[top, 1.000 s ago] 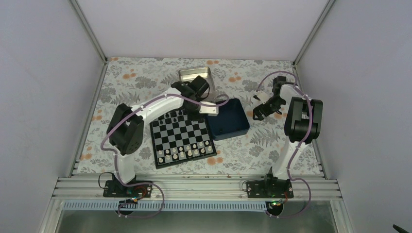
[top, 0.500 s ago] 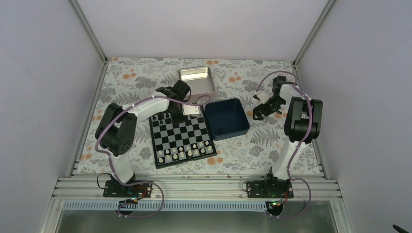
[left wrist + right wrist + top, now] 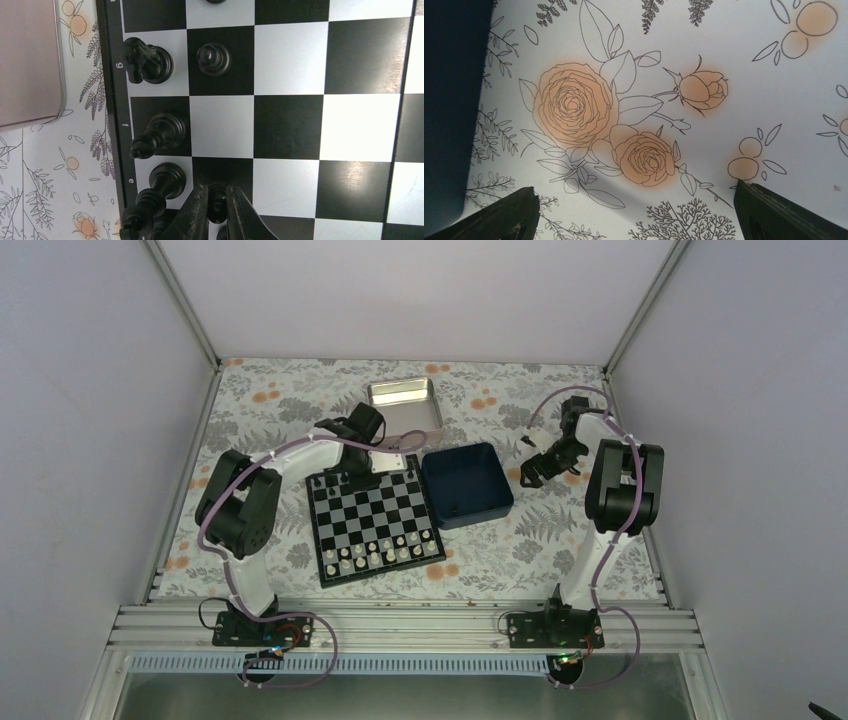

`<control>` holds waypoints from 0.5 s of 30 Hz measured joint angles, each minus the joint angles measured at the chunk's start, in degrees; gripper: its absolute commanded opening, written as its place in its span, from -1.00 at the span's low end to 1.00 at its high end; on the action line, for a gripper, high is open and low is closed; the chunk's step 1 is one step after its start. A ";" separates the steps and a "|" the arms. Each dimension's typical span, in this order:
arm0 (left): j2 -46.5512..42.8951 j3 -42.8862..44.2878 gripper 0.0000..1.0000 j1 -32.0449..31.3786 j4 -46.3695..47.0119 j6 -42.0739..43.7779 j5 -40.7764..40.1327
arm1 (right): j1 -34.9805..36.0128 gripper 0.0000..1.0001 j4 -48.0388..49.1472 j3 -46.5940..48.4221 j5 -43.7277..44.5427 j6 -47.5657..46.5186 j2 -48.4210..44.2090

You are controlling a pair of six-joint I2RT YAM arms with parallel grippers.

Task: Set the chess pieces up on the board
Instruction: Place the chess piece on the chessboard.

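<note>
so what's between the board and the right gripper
The navy blue box sits between the board and the right gripper; the top view shows it.

Shiny metal tin, navy blue box near it, cream-white chessmen in two rows, floral tablecloth underneath

The top external camera is looking down from above and behind the arm bases, well back, taking in the whole flowered surface, the board and both arms. The left wrist camera is facing straight down, very close over the board's far rows, with the left gripper showing at the bottom edge. The right wrist camera is looking down closely at the surface beside the navy box, a patch the top view is also covering.
</note>
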 measured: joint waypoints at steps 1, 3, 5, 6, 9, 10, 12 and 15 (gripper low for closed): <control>0.15 0.00 -0.81 0.02 0.07 0.00 0.00 | 0.00 1.00 0.00 0.00 0.00 0.00 0.00; 0.39 0.00 -0.80 0.07 0.13 0.00 0.02 | 0.00 1.00 0.00 0.00 0.00 -0.02 0.00; 0.52 0.00 -0.80 0.13 0.15 0.00 0.02 | 0.00 1.00 0.00 0.00 0.00 0.00 0.00; 0.70 0.00 -0.79 0.11 0.15 0.02 0.04 | 0.00 1.00 0.00 0.00 0.02 -0.02 0.00; 1.33 0.00 -0.76 0.13 0.15 0.02 0.04 | 0.00 1.00 0.00 0.00 0.02 0.00 0.00; 1.51 0.00 -0.75 0.13 0.13 0.04 0.04 | 0.00 1.00 0.00 0.00 0.00 -0.02 0.00; 1.75 0.02 -0.75 0.13 0.11 0.13 0.04 | 0.00 1.00 0.00 0.00 0.02 -0.02 0.02; 2.01 0.13 -0.74 0.13 0.11 0.17 0.04 | 0.00 1.00 0.02 0.00 0.02 -0.02 0.00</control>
